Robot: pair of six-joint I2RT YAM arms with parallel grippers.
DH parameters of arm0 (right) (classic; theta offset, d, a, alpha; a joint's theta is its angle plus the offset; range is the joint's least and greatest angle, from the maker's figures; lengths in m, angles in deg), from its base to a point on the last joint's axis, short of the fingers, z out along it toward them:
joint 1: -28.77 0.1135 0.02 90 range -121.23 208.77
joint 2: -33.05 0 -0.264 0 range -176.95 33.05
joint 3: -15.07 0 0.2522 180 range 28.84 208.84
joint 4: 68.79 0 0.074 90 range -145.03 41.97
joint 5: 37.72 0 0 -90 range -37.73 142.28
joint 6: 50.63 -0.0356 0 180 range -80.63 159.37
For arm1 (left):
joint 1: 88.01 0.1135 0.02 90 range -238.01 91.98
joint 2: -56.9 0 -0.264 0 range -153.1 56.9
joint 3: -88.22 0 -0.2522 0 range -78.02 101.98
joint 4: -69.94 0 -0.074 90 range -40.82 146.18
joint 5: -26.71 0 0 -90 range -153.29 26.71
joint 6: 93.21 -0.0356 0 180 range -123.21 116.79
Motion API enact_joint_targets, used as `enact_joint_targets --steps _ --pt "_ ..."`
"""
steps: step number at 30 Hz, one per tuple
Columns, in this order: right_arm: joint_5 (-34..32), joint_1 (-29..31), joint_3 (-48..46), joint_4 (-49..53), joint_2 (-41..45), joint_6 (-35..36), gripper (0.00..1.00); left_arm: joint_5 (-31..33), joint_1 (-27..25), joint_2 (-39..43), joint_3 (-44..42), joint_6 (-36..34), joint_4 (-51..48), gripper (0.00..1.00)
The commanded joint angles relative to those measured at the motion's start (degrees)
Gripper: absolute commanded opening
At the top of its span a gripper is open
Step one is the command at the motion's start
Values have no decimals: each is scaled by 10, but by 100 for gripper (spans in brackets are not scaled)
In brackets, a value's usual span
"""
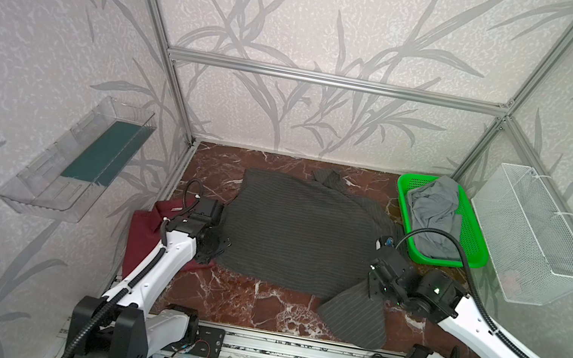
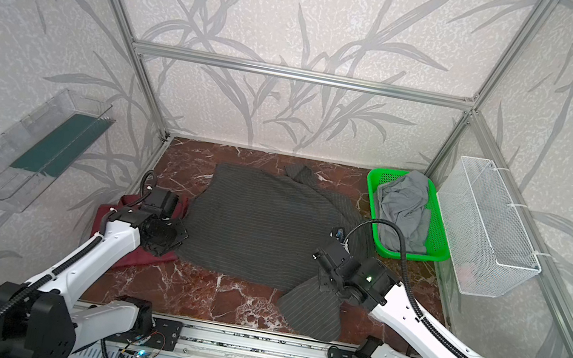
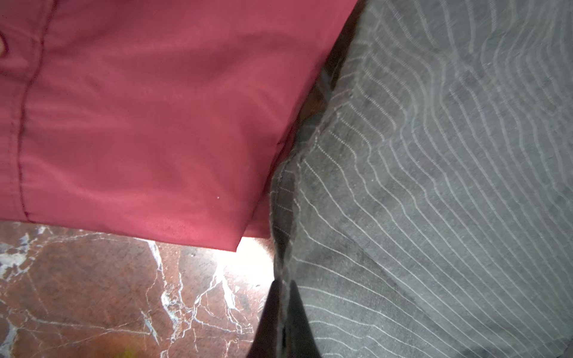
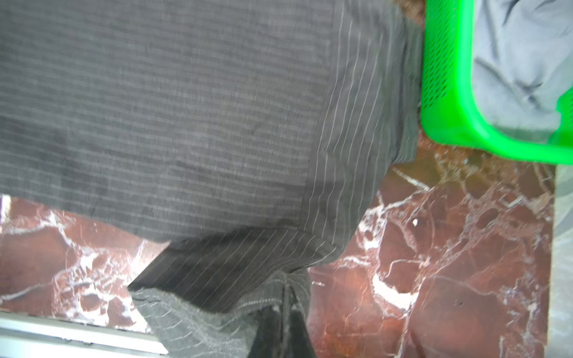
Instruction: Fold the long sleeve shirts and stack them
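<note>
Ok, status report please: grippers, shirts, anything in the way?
Left gripper shut on grey striped shirt, left edge; right gripper shut on its right side. Shirt spread out, not yet folded. Red shirt lies at left, green basket close on right.

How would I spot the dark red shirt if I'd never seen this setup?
Look at the red-brown marble table, then along its left edge. The dark red shirt lies there, beside the pinstriped grey shirt spread over the middle. It alone is plain red; the other plain garment is pale grey and sits in the green basket.
</note>
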Motion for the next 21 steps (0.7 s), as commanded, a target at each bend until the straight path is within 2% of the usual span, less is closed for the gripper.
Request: enact_joint_targets --steps 1,10,17,21 --pt "6 -36 40 -26 -4 57 0 -4 7 -14 33 3 -25 0" --pt "30 -100 144 -58 -54 112 0 -16 18 -51 75 11 -36 0" --pt "85 -171 186 -108 -90 119 0 -19 25 -79 106 15 -40 0" --pt "94 -190 212 -125 -122 123 0 -14 27 -97 126 12 -42 0"
